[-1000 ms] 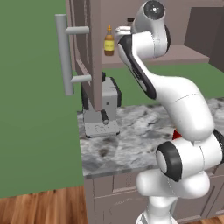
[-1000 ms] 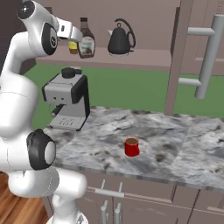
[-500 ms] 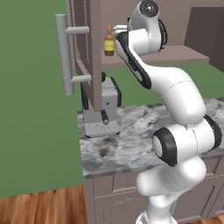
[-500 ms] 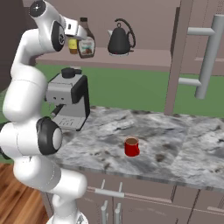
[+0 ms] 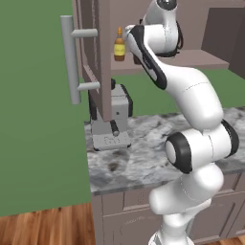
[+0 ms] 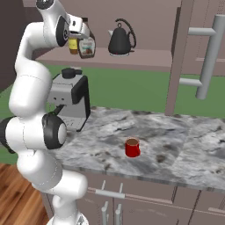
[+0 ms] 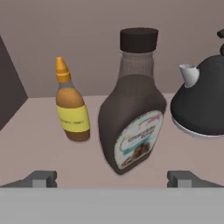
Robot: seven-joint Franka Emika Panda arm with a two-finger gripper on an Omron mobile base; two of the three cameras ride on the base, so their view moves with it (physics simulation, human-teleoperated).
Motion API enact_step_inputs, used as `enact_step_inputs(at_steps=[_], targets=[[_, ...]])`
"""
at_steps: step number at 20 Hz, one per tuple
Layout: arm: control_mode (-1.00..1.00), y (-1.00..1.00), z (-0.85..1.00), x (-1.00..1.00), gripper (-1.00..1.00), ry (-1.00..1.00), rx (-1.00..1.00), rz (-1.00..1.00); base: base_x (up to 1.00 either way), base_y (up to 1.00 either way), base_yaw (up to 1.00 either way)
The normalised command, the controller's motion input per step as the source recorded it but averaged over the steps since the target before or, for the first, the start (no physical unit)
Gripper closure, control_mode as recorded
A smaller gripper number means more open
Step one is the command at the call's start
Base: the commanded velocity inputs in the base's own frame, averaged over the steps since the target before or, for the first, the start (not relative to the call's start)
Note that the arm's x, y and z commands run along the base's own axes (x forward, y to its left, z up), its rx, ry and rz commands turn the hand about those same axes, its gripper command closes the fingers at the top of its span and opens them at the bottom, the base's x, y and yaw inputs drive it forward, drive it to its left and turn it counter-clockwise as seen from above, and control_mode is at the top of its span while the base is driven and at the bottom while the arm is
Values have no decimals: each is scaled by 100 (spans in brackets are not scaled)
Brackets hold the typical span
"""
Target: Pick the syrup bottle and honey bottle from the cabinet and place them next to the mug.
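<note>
Hand view, centre: the syrup bottle, dark brown and wide-bodied, with a narrow neck, black cap and pale label, stands on the cabinet shelf. Left of it, apart, stands the honey bottle, slim and amber with an orange nozzle and yellow label. Right: a black kettle. The hand is spread wide before the syrup bottle, gripping nothing. Right base view, lower centre: the red mug on the counter.

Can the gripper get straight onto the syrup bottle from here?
Probably yes: the syrup bottle stands directly ahead of the open gripper, nothing between; honey bottle and kettle flank it.
</note>
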Motion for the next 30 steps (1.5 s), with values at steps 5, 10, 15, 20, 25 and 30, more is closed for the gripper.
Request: enact_step_inputs(at_steps=[5,10,15,20,25,30], targets=[[-100,0,-2,16,-100,0,0,-3,0,0,0],[-100,0,-14,13,-100,0,0,-8,0,0,0],[-100,0,-3,21,-100,0,0,-6,0,0,0],[-100,0,0,32,-100,0,0,-2,0,0,0],[-100,0,0,29,-100,0,0,0,0,0,0],[-100,0,0,4,-100,0,0,0,0,0,0]])
